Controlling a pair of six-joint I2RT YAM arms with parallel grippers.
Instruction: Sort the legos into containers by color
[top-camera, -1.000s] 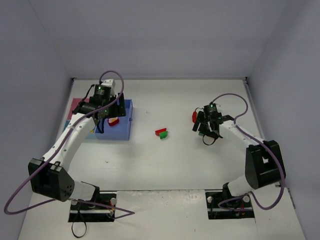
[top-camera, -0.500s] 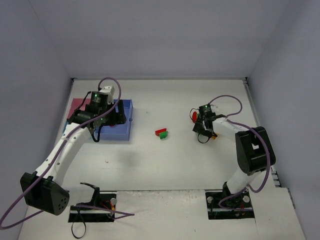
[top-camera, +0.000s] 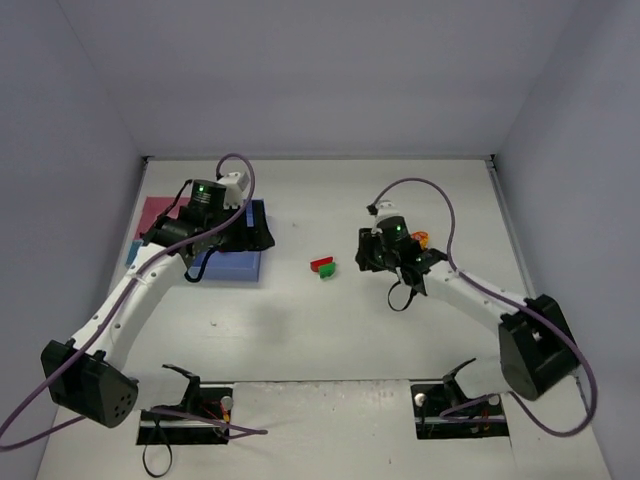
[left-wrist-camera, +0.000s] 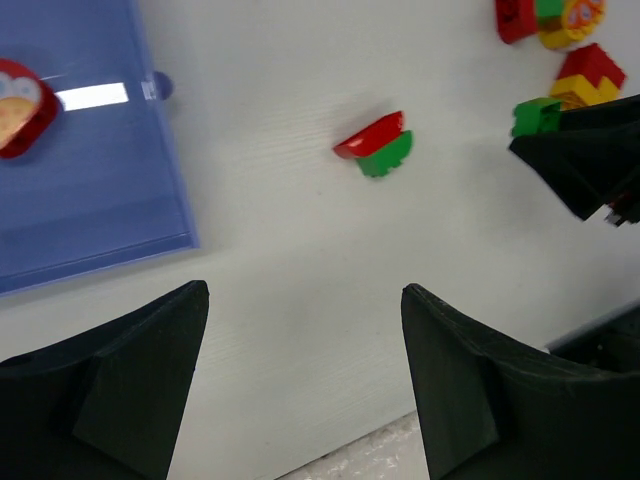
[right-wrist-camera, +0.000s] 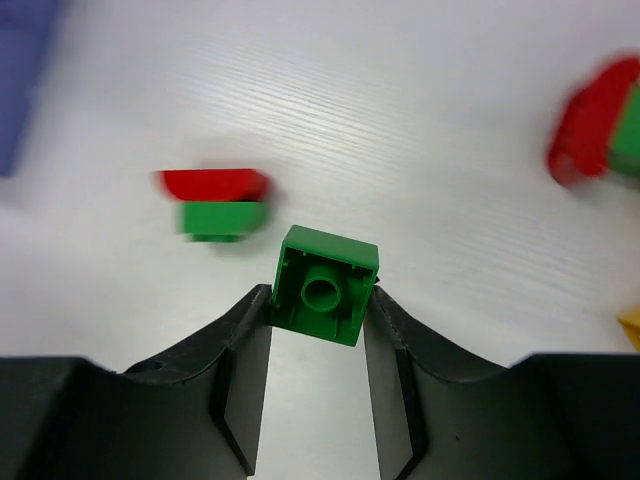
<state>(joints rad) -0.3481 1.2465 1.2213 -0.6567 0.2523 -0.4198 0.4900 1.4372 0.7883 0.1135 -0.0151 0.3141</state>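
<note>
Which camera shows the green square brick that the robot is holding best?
The right wrist view: the green square plastic brick sits mid-picture, hollow side facing the camera, pinched by the right end effector. In the top external view the end effector hides it. The left wrist view leaves it unclear.

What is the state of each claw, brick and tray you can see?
left claw: open, empty.
right claw: shut on the green brick.
green brick: pinched between the fingers.
red-and-green pair: lying loose, side by side, touching.
blue tray: holds a red brick.
</note>
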